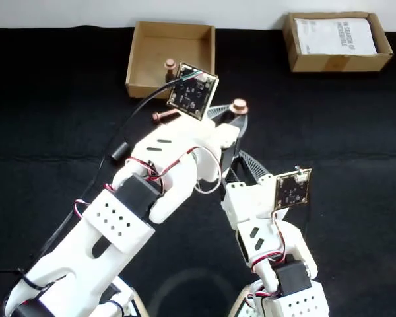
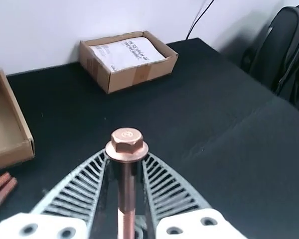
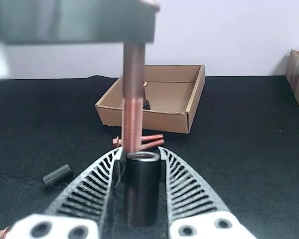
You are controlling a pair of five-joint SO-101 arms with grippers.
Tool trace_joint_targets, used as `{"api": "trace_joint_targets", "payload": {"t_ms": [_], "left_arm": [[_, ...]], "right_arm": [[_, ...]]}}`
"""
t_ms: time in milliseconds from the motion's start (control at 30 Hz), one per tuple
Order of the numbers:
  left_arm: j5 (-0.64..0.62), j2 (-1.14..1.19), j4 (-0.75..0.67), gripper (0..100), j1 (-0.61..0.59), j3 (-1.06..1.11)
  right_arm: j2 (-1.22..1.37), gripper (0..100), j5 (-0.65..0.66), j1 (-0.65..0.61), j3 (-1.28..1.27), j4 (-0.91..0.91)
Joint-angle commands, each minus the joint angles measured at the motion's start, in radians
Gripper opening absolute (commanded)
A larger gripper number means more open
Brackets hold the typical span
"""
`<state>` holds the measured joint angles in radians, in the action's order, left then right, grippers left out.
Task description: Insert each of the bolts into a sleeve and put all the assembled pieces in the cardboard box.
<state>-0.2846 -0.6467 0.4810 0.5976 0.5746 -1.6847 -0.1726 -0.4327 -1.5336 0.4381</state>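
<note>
Left gripper (image 2: 127, 155): clamped on bolt (image 2: 126, 141), threads down.
Right gripper (image 3: 139, 152): clamped on sleeve (image 3: 142, 189), upright.
Bolt tip at sleeve rim.
Cardboard box (image 3: 144, 117): beyond, two loose bolts (image 3: 139, 142) near front wall.
Spare sleeve (image 3: 57, 175): apart, open cloth around.

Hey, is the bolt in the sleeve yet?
Out, it seems. In the right wrist view the bolt hangs upright with its threaded tip at the rim of the sleeve, whose bore shows open.
</note>
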Motion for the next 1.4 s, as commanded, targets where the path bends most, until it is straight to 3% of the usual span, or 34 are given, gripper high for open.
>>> {"api": "trace_joint_targets", "payload": {"t_ms": [0,433,933,1367], "left_arm": [[-0.003,-0.002,-0.037,1,0.007,0.012],[-0.028,-0.002,-0.133,1,0.031,0.074],[-0.021,-0.002,-0.127,1,0.027,0.085],[0.054,-0.013,-0.127,1,-0.008,0.249]], "right_arm": [[-0.015,0.6,0.006,0.008,0.044,-0.018],[-0.012,0.6,0.006,0.008,0.044,-0.018],[-0.016,0.6,0.006,0.013,0.044,-0.018],[-0.01,0.6,0.009,0.027,0.108,-0.013]]}}
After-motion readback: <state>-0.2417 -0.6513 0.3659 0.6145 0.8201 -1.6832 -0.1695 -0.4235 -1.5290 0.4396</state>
